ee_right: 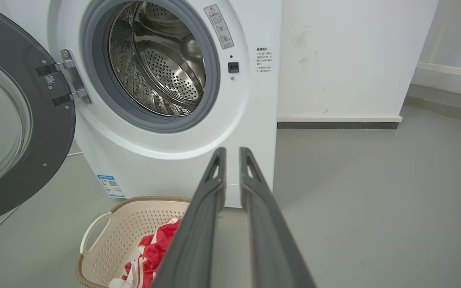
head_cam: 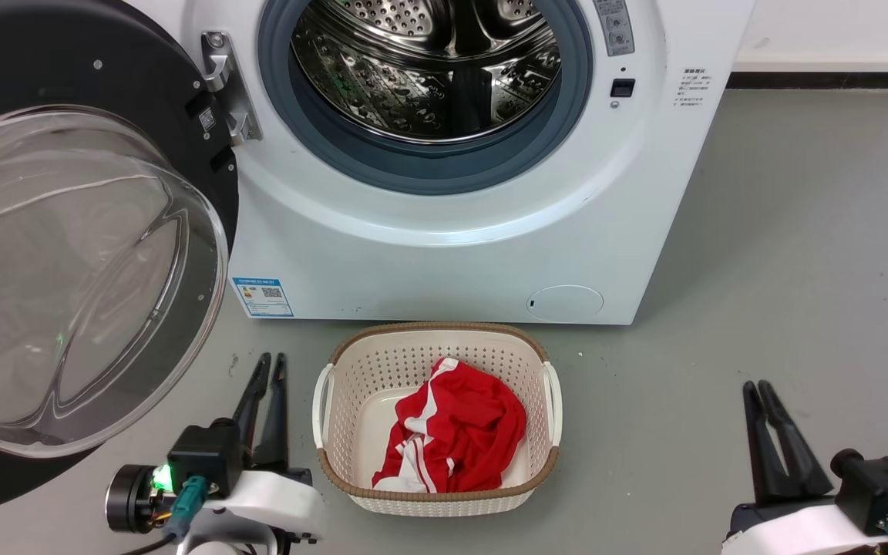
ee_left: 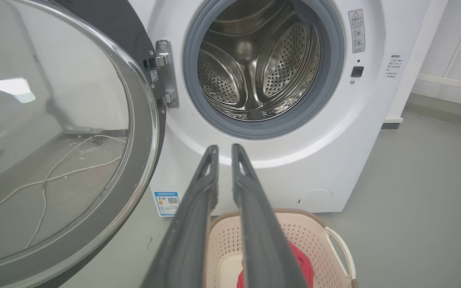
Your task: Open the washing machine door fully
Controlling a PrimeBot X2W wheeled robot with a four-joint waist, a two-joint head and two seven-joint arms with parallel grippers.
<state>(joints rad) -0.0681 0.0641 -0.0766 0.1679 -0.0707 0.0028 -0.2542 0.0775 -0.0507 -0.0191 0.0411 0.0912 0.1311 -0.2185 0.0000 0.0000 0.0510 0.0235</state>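
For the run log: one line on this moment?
door open wide | drum empty | left tool shut, free | right tool shut, free | basket: red cloth

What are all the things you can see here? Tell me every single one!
washing machine: one, white, standing on the floor at the back
washing machine door: one, black with a clear glass bowl, swung open on the left
drum: one, shiny steel with holes, inside the opening
gasket: one, grey, around the opening
hinge: one, silver, joining door and machine
sticker: one, blue, low on the front
round cap: one, white, low on the front
laundry basket: one, cream with a brown rim, before the machine
garment: one, red and white, in the basket
floor: grey
left gripper: one, dark, left of the basket, holding nothing
right gripper: one, dark, right of the basket, holding nothing
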